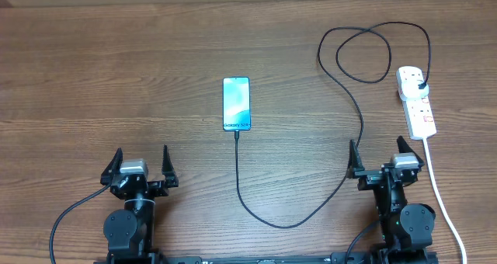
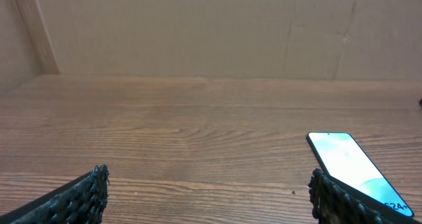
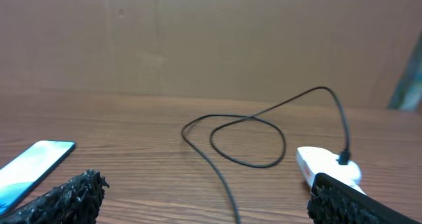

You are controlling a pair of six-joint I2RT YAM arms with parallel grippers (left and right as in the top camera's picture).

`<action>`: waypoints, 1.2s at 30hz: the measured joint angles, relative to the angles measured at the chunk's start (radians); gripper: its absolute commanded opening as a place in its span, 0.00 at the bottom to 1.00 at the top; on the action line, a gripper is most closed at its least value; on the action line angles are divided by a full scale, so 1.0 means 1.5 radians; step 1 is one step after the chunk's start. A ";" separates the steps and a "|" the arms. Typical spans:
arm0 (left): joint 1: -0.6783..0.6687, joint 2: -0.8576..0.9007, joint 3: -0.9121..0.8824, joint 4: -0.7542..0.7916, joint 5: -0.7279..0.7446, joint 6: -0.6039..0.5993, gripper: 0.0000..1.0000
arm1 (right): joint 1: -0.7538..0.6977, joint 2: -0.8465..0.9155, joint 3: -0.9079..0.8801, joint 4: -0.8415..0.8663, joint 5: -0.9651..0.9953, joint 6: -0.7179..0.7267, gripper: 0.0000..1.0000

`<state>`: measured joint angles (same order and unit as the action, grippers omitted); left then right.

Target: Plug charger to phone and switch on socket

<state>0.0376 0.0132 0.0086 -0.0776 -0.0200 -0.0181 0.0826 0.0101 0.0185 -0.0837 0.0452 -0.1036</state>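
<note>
The phone (image 1: 237,104) lies in the middle of the table, screen lit blue-teal. It also shows in the left wrist view (image 2: 349,165) and the right wrist view (image 3: 30,168). The black charger cable (image 1: 268,215) meets the phone's near end, curves right and loops (image 3: 247,141) to a black plug (image 1: 420,86) in the white socket strip (image 1: 417,105), also in the right wrist view (image 3: 326,165). My left gripper (image 1: 140,165) is open and empty at the front left. My right gripper (image 1: 379,157) is open and empty, just in front of the strip.
The strip's thick white cord (image 1: 443,202) runs down past the right arm to the table's front edge. A brown cardboard wall (image 2: 198,26) stands behind the table.
</note>
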 measured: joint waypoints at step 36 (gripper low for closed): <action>0.000 0.000 0.000 0.000 0.000 0.000 1.00 | -0.020 0.000 0.000 0.000 0.010 0.000 1.00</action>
<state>0.0376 0.0132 0.0086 -0.0776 -0.0200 -0.0181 0.0525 0.0101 0.0185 -0.0837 0.0597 -0.1036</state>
